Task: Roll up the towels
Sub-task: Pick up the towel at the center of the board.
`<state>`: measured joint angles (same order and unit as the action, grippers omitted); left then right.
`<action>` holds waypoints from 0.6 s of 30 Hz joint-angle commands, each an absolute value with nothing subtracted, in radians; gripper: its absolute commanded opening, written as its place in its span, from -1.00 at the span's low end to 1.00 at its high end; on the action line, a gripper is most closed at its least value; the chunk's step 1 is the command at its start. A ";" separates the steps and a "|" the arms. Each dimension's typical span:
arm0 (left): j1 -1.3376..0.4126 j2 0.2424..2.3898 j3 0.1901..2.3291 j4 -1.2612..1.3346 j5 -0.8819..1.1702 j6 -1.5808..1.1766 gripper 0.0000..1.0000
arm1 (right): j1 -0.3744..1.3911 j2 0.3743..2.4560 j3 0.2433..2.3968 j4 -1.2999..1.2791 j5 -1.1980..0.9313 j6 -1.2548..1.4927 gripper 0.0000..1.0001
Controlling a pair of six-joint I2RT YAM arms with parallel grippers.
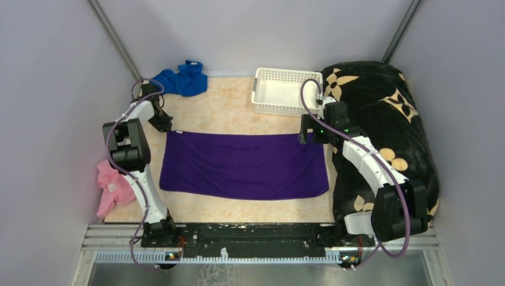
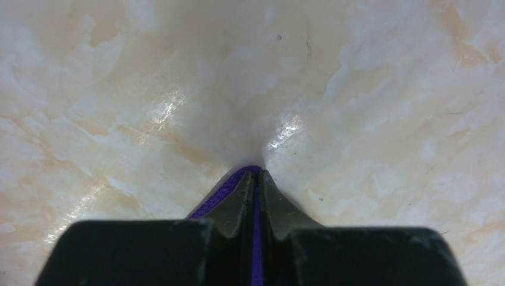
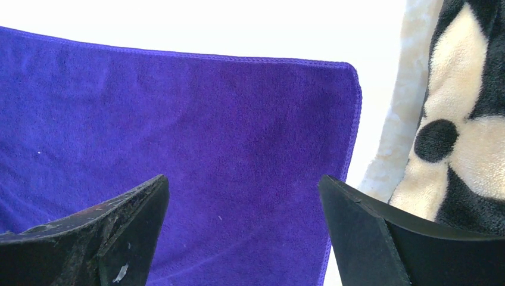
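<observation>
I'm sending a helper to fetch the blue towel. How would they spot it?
Start at the marble-patterned tabletop and go to its far left corner, beyond the flat dark purple cloth towel. The bright blue cloth towel lies crumpled against the back wall, the only blue thing there.

A robot test booth in a lab, not a home. Plain pale grey panel walls [image 1: 53, 89] box in a small bench [image 1: 232, 107] with a cream marble-look top. Two black and white robot arms are bolted to a metal rail [image 1: 256, 238] along the near edge. Laid out on the bench like props are towels, a white plastic basket [image 1: 284, 92] and a black flowered blanket [image 1: 387, 119].
</observation>
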<state>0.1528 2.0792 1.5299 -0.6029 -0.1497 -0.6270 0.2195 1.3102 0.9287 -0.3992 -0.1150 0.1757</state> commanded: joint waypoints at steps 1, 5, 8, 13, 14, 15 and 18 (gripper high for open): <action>0.152 2.148 1.496 -0.639 -0.184 -0.575 -0.89 | 0.222 1.325 0.957 -0.364 -0.112 0.154 0.91; 0.156 2.131 1.497 -0.634 -0.194 -0.525 -0.94 | 0.222 1.356 0.973 -0.341 -0.084 0.143 0.90; 0.157 2.125 1.501 -0.633 -0.207 -0.483 -0.99 | 0.223 1.415 1.011 -0.335 -0.086 0.120 0.86; 0.168 2.123 1.503 -0.626 -0.217 -0.426 -1.00 | 0.224 1.534 1.099 -0.354 -0.093 -0.002 0.69; 0.170 2.121 1.505 -0.623 -0.219 -0.416 -1.00 | 0.223 1.554 1.119 -0.363 -0.084 -0.026 0.65; 0.173 2.121 1.505 -0.619 -0.220 -0.407 -1.00 | 0.223 1.576 1.141 -0.375 -0.070 -0.054 0.62; 0.181 2.121 1.511 -0.618 -0.220 -0.385 -1.00 | 0.222 1.634 1.190 -0.388 -0.008 -0.125 0.59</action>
<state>0.1543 2.0785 1.5299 -0.5861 -0.1669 -0.4545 0.2199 1.5841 1.0912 -0.3954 -0.0788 0.0074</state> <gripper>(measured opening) 0.005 0.805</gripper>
